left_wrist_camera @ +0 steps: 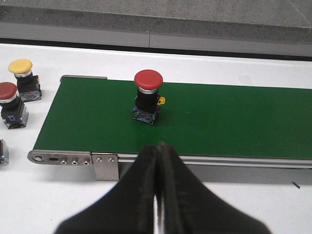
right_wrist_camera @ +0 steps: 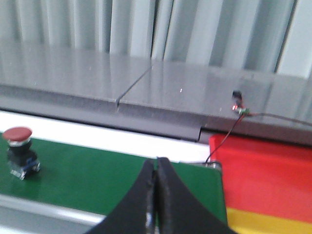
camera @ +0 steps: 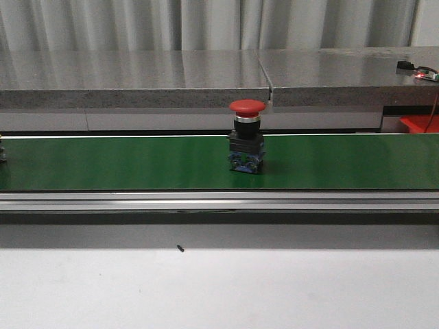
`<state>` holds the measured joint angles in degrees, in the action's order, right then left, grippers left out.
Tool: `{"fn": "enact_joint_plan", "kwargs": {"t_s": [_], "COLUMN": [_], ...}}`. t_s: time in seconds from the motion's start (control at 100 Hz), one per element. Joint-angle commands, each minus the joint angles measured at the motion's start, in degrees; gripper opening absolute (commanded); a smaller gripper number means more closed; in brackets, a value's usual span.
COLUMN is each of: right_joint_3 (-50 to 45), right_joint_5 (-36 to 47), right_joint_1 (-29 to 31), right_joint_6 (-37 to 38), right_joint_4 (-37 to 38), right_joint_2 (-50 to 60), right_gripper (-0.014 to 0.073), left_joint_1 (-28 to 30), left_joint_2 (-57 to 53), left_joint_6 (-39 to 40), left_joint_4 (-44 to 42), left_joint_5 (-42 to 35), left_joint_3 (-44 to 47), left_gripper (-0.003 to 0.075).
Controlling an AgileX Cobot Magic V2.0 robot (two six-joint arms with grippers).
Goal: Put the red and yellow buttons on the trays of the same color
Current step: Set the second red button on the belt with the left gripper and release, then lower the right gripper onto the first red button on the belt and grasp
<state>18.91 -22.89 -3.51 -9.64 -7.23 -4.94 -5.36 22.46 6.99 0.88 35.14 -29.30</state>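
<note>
A red button stands upright on the green conveyor belt, with another red button further left on the belt. Off the belt's left end stand a yellow button and a third red button on the white table. A red tray lies past the belt's right end, with a yellow tray beside it. My left gripper is shut and empty, short of the belt's near rail. My right gripper is shut and empty over the belt's right end.
A grey stone ledge runs behind the belt. A small circuit board with a lit LED and its wire sit on the ledge above the red tray. The belt's metal rail borders the near side.
</note>
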Motion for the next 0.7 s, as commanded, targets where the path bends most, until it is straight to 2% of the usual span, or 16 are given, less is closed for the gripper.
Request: {"fn": "enact_joint_plan", "kwargs": {"t_s": [0.0,0.08,0.22,0.35,0.56,0.63,0.69], "right_joint_3": [9.91,16.91,26.41,30.48,30.69,30.69,30.69], "right_joint_5": [-11.24,-22.07,-30.37,-28.93,-25.44,-26.31,-27.04], "right_joint_1": [-0.01,-0.01,-0.01,-0.01,-0.01,-0.01,-0.01], "right_joint_6": [-0.23,-0.23,-0.23,-0.23,-0.23,-0.23,-0.23], "right_joint_4": [-0.28,-0.60,-1.04,-3.94,-7.16,-7.29,-7.54], "right_joint_2": [-6.87,-13.24,-24.34,-31.58,-38.74,-40.65,-41.99], "right_gripper": [-0.0069,-0.0069,-0.0069,-0.0069,-0.0057,0.0010,0.0132], "left_joint_1": [-0.39,-0.39,-0.39,-0.39,-0.39,-0.39,-0.39], "left_joint_2": [0.31,0.31,0.31,0.31,0.31,0.31,0.31], "left_joint_6": [0.00,0.00,0.00,0.00,0.00,0.00,0.00], "left_joint_4": [0.12,0.12,0.12,0.12,0.12,0.12,0.12], "left_joint_5": [-4.88,-4.88,-4.88,-4.88,-4.88,-4.88,-4.88], "left_joint_3": [-1.34,-1.34,-1.34,-1.34,-1.34,-1.34,-1.34], "left_gripper": [-0.0020,-0.0020,-0.0020,-0.0020,-0.0020,-0.0020,-0.0020]}}
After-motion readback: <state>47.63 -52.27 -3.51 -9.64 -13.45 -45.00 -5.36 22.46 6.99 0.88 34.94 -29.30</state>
